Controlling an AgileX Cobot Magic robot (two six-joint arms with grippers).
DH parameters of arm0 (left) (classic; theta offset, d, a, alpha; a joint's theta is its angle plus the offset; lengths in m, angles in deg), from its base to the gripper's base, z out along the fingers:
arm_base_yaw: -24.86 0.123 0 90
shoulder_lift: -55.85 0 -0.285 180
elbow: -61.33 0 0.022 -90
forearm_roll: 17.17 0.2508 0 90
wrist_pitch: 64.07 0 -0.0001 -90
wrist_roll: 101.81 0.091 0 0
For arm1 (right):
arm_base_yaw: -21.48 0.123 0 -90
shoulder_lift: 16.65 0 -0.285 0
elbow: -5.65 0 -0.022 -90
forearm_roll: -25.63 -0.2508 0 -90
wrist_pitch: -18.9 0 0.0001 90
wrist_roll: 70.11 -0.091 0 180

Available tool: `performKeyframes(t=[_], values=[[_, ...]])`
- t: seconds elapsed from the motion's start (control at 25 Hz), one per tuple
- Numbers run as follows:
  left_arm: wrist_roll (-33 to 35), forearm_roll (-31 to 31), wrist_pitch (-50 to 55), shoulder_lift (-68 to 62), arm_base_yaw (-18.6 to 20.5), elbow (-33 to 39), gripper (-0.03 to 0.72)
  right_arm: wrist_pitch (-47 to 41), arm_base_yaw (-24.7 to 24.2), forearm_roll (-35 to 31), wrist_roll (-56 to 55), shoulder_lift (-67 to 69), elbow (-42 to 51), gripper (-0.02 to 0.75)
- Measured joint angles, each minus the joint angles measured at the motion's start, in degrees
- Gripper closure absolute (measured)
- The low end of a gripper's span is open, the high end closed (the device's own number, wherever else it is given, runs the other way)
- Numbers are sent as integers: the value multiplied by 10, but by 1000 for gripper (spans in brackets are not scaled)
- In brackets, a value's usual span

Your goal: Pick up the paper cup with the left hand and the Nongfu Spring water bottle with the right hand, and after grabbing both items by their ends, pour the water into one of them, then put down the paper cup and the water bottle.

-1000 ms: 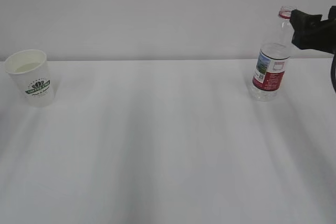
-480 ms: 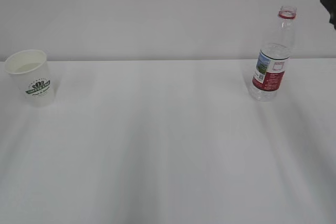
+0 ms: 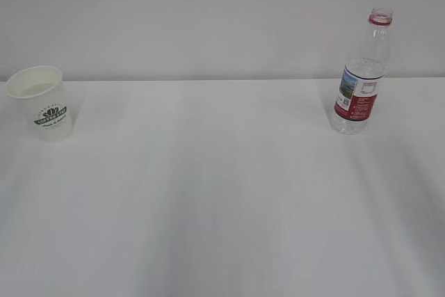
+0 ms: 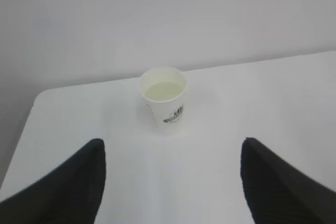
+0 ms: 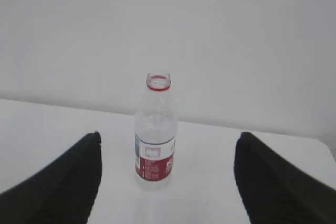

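Your left fingers [image 4: 73, 182] and right fingers [image 5: 68, 177] stand wide apart, holding nothing; only the wrist views show them. The cup [image 4: 164, 100], a pale pool inside, stands upright at the bench's [image 3: 208, 193] far left; the bottle [image 5: 154, 129] stands upright at far right.

A white desk [image 3: 222, 193] with a smooth, matte top fills the lower view; a plain pale grey wall [image 3: 208, 19] rises directly behind it
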Motion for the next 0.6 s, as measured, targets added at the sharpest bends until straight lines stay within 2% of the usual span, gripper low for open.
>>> performKeyframes(t=[0.32, 0.6], values=[[0, -13, 133, 24, 0, -47, 134, -194, 0, 3, 0, -144, 1, 148], [0, -19, 240, 94, 0, -55, 139, -331, 0, 12, 1, -241, 1, 148]])
